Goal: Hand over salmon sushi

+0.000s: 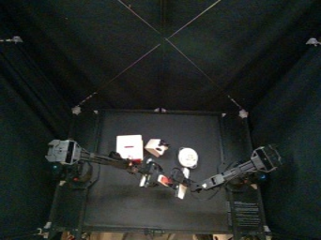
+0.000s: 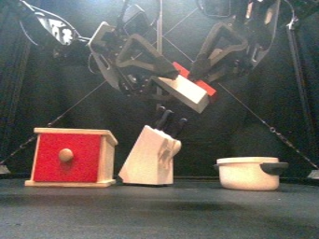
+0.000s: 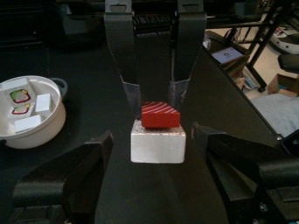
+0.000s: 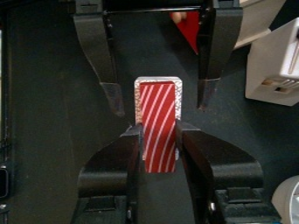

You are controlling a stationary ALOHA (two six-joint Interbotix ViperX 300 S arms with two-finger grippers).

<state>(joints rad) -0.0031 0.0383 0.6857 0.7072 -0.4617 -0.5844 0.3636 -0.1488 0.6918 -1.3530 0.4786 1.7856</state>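
The salmon sushi (image 3: 159, 131), a white rice block with a red-and-white striped top (image 4: 158, 118), hangs in the air above the table (image 2: 188, 88). My right gripper (image 4: 158, 131) is shut on it, its jaws pressing both long sides. My left gripper (image 3: 153, 140) faces it from the other side, wide open, with one jaw on each side of the sushi and not touching it. In the right wrist view the left arm's fingers (image 4: 96, 61) stand apart beside the far end of the sushi.
Below the grippers stand a red-fronted wooden drawer box (image 2: 75, 156), a pale wooden knife block (image 2: 152, 154) and a white pot (image 2: 249, 173) on the black table (image 1: 126, 202). Small items lie inside the pot (image 3: 30, 109). Black curtains close in the table.
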